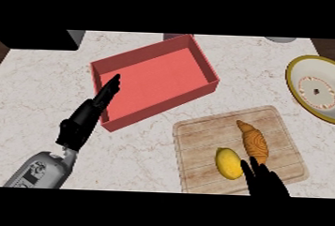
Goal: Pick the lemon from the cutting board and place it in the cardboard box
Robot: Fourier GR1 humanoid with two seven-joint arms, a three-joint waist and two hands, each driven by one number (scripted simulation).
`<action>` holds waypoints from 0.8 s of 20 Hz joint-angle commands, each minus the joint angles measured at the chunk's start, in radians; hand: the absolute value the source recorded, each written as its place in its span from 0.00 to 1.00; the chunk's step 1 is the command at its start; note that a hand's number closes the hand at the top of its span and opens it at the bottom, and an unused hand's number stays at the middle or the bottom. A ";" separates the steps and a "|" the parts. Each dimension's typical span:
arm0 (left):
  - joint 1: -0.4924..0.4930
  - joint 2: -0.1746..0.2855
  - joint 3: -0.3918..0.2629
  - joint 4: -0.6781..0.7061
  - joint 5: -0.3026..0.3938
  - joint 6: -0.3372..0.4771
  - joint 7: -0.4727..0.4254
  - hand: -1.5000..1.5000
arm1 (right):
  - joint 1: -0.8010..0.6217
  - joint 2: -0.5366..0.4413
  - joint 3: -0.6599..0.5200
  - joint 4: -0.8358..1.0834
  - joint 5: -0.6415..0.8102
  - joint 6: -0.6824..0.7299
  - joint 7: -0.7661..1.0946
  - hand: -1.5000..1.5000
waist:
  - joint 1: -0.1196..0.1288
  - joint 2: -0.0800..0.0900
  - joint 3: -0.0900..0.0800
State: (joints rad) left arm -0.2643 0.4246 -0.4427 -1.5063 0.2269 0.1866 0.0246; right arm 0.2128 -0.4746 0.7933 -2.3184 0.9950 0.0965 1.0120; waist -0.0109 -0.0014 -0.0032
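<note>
A yellow lemon lies on the wooden cutting board at the lower right, beside a brown croissant. My right hand comes up from the lower edge just right of the lemon, fingers straight and open, fingertips near the croissant's lower end. The red open box stands at the upper middle with nothing inside. My left hand is stretched out open with its fingers over the box's left wall.
A round plate with a yellow rim sits at the right edge. A dark object occupies the top left corner, and a grey item shows at the top right. Bare marble counter lies left of the board.
</note>
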 commanded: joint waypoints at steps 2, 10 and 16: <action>-0.019 -0.013 0.048 0.014 -0.021 -0.048 0.015 0.50 | -0.130 0.183 -0.018 0.050 -0.005 0.121 0.119 0.00 | 0.013 0.002 0.003; 0.024 -0.081 0.041 0.005 -0.084 -0.056 0.010 0.50 | -0.182 0.288 -0.087 0.223 -0.009 0.140 0.085 0.00 | 0.015 0.002 0.003; 0.051 -0.087 0.094 -0.004 -0.091 -0.105 0.008 0.50 | -0.104 0.263 -0.097 0.298 0.025 0.082 -0.003 0.00 | 0.010 0.001 0.003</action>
State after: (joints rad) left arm -0.2388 0.3540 -0.3647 -1.5032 0.1448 0.1028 0.0366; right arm 0.0889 -0.2199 0.7047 -2.1016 1.0030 0.2044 1.0116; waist 0.0002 -0.0004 -0.0003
